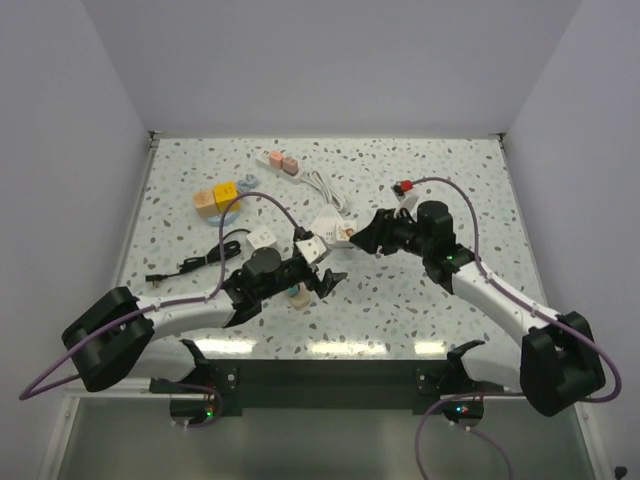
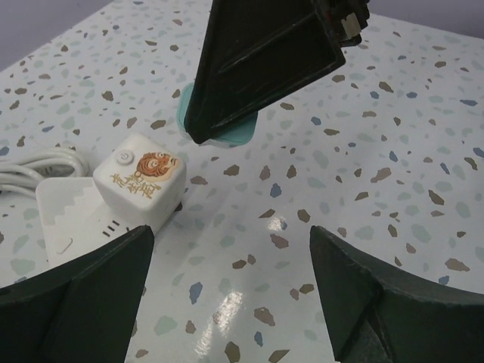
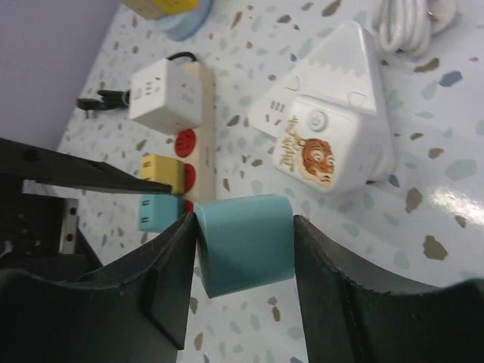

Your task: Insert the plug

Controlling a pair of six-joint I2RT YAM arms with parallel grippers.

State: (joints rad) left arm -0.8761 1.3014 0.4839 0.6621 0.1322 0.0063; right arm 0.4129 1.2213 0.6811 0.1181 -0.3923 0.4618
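Observation:
My right gripper (image 3: 243,253) is shut on a teal plug (image 3: 243,243) and holds it above the table. Just left of it lies a beige power strip (image 3: 198,128) carrying a white cube, a yellow plug and a teal plug (image 3: 155,212). In the top view the right gripper (image 1: 362,238) sits at table centre. The left gripper (image 1: 325,278) is close beside it. My left gripper (image 2: 231,302) is open and empty. It faces the held teal plug (image 2: 234,134).
A white cube adapter with a tiger print (image 3: 318,144) sits on a white socket block beside the plug, also in the left wrist view (image 2: 140,181). A second strip with pink plugs (image 1: 280,162) and yellow cubes (image 1: 222,198) lie at the back left. A black cable (image 1: 190,265) trails left.

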